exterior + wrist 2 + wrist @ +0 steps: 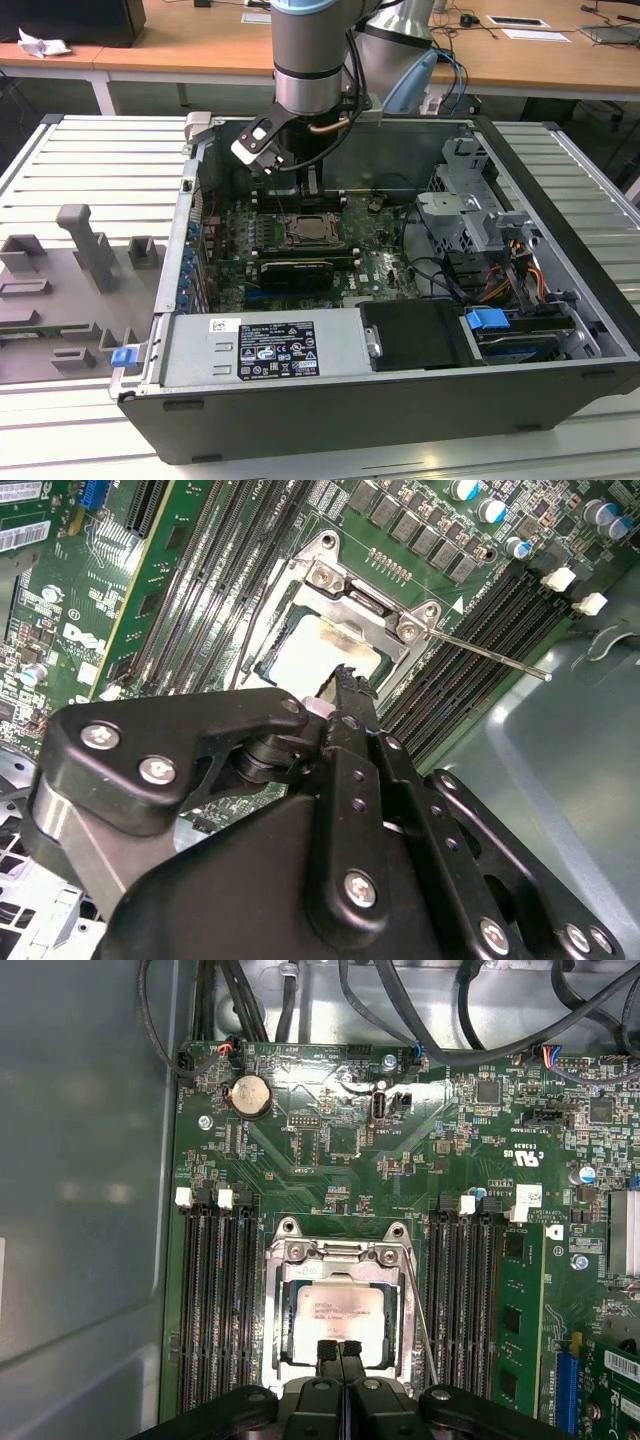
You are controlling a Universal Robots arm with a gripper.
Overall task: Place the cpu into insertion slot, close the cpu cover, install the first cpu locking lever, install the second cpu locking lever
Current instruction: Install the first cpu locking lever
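Observation:
The cpu (335, 1310) lies flat in the insertion slot (310, 232), its pale metal top visible in both wrist views (310, 655). The silver cpu cover (340, 1253) lies down over it as a frame, with the chip showing through its window (365, 605). A thin locking lever (490, 658) sticks out free from one corner of the socket and runs slanted along its side (420, 1310). My gripper (340, 1348) hangs just above the edge of the cpu (345, 677), shut, with nothing between the fingers. In the exterior view the gripper (308, 185) is at the back of the open case.
Long black memory slots (210, 1300) flank the socket on both sides. A metal drive cage (470, 205) and cables fill the exterior view's right of the case, and a power supply (265, 345) sits at the front. A grey fixture (90, 250) stands outside the case on the left.

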